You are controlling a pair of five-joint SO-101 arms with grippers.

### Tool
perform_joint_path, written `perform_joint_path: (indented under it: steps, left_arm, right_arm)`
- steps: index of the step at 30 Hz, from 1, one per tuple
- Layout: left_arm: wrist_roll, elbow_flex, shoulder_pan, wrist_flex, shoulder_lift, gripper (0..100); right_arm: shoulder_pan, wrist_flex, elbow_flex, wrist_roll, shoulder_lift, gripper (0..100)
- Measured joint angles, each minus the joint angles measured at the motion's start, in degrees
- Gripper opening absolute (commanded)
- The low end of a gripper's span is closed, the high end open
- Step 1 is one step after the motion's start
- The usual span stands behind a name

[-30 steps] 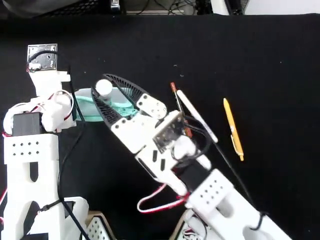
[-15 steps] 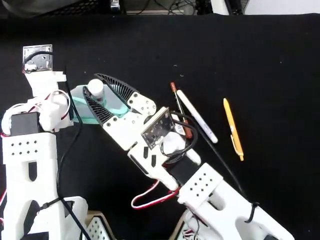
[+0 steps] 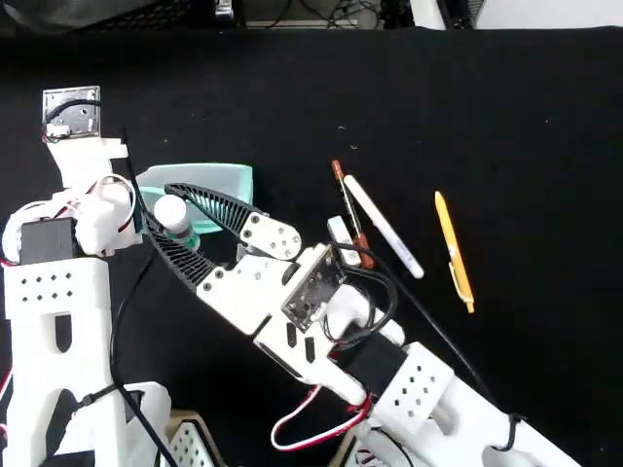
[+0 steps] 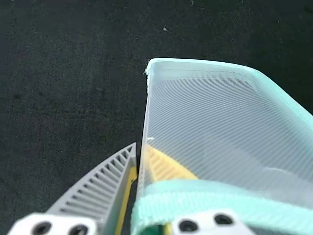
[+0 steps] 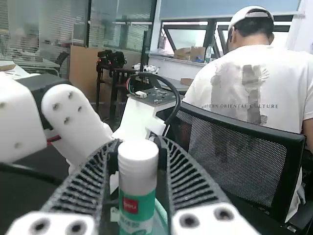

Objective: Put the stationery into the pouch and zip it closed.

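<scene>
The mint-edged translucent pouch point(image 3: 209, 180) lies left of centre, and my left gripper point(image 4: 142, 152) is shut on its zip edge point(image 4: 215, 196); the pouch wall point(image 4: 215, 122) stretches away from it. My right gripper point(image 3: 161, 214) is shut on a white glue stick point(image 3: 170, 211) held upright at the pouch's near left corner, close beside the left arm point(image 3: 92, 214). In the right wrist view the glue stick point(image 5: 138, 176) stands between the black ribbed fingers point(image 5: 93, 181). A red pencil point(image 3: 340, 187), a white pen point(image 3: 384, 226) and a yellow pen point(image 3: 454, 251) lie on the cloth to the right.
The table is covered with black cloth point(image 3: 506, 117). The right arm's white body point(image 3: 321, 302) runs diagonally from the near right edge toward the pouch. The left arm's base point(image 3: 54, 331) stands at the near left. A small white block point(image 3: 341, 232) lies by the pencil.
The right gripper has carried the glue stick leftward and nearer, from over the pouch's middle to its near left corner. More of the pouch top now shows.
</scene>
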Motion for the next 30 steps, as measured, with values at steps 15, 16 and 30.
perform_joint_path:
  steps: [15, 16, 30]
  left_arm:
    - [-1.9, -2.5, 2.1, 7.9, 0.3, 3]
    - [-1.9, -3.0, 2.1, 8.6, 0.3, 3]
    - [-4.4, -11.3, 2.4, 18.6, 1.1, 3]
  right_arm:
    - [4.9, -5.9, 0.0, -0.1, 9.4, 1.3]
    - [4.9, -5.9, 0.0, -0.1, 9.4, 1.3]
    - [7.8, -0.9, 0.9, 1.3, 9.5, 14.9]
